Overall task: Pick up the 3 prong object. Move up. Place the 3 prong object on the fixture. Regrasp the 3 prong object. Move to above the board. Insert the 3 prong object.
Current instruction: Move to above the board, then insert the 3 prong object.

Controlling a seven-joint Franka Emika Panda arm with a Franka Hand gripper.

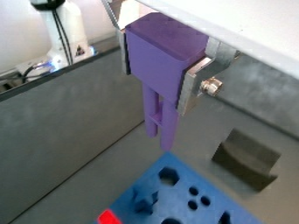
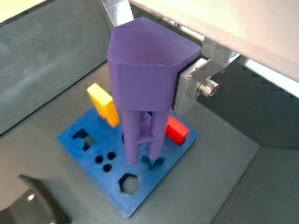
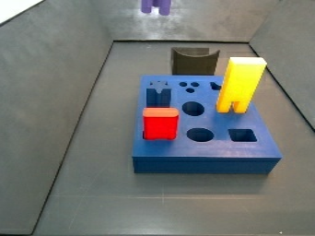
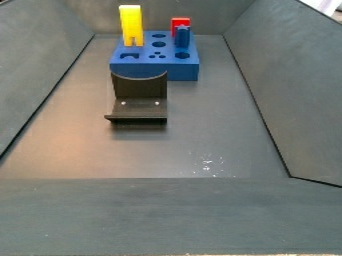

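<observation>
Purple piece, wrist view: the 3 prong object (image 1: pixel 162 66) sits clamped in the gripper (image 1: pixel 163 63), prongs pointing down, held in the air.
Silver finger: one flat plate (image 1: pixel 198 80) presses the piece's side, a bolt showing on it.
Below the prongs: the blue board (image 1: pixel 187 197) lies under them, apart from the tips; a red cube's (image 1: pixel 107 217) corner shows at its edge.
Beside the board: the dark fixture (image 1: pixel 246 158) stands on the grey floor, apart from the board.

Second wrist view, grasp: the gripper (image 2: pixel 155 66) is closed on the 3 prong object (image 2: pixel 146 70), with a finger plate (image 2: pixel 194 83) against its side.
Under it: the board (image 2: pixel 122 162) with round and slotted holes; the prongs hang over its top.
Neighbours: a yellow block (image 2: pixel 103 101) and the red cube (image 2: pixel 177 131) stand on the board, to either side of the prongs.

Side view, top edge: only the purple prong tips (image 3: pixel 155 6) show, high above the floor; the fingers are out of frame.
Floor: fixture (image 3: pixel 193 61) just behind the board (image 3: pixel 204 152); red cube (image 3: pixel 160 123) and yellow block (image 3: pixel 241 84) stand upright on the board.

Opposite side view: fixture (image 4: pixel 138 105) in front of the board (image 4: pixel 158 68); yellow block (image 4: pixel 131 25) and red cube (image 4: pixel 181 31) on it.
</observation>
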